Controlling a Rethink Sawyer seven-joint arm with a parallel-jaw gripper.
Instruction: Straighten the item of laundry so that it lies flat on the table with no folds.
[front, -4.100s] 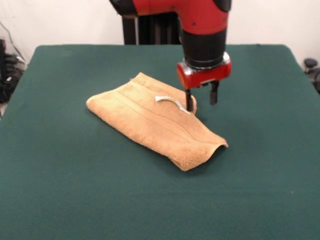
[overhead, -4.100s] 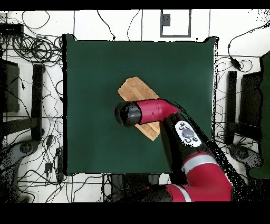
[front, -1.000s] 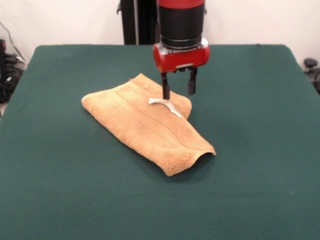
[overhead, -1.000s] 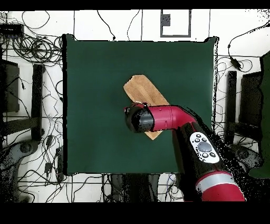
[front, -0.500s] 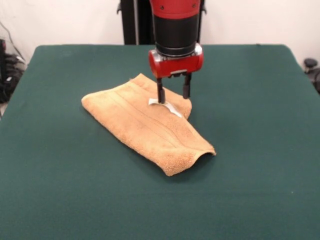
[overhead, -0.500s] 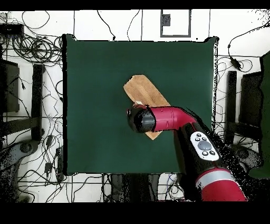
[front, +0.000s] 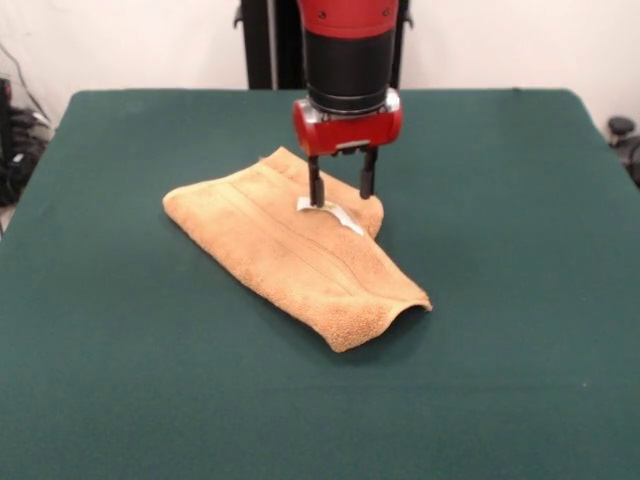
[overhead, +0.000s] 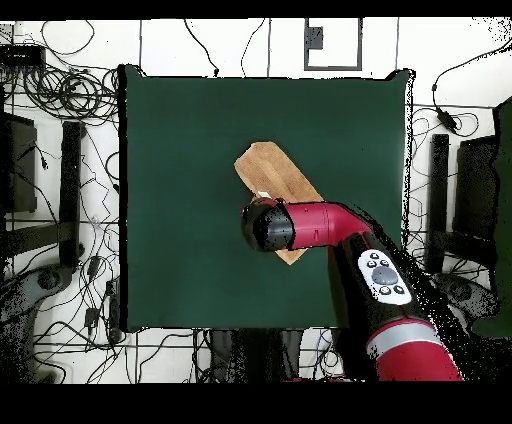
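The tan-orange towel (front: 290, 250) lies folded double in the middle of the green table (front: 520, 330), running from far left to near right, its near corner lifted in a small hump. A woven band crosses it and a white tag (front: 335, 213) lies on its far edge. My gripper (front: 341, 195) is open, pointing straight down over the towel's far edge, one finger touching the tag's left end, the other just above the cloth. In the overhead view the arm (overhead: 310, 224) hides the towel's (overhead: 272, 170) lower half and the gripper.
Cables and equipment (overhead: 60, 150) surround the table on the floor in the overhead view. The robot's dark pedestal (front: 275, 45) stands behind the table's far edge.
Since four seconds ago the gripper moved left from the towel's far right edge to the tag. The towel shifted a little left. In the last half second it sank slightly.
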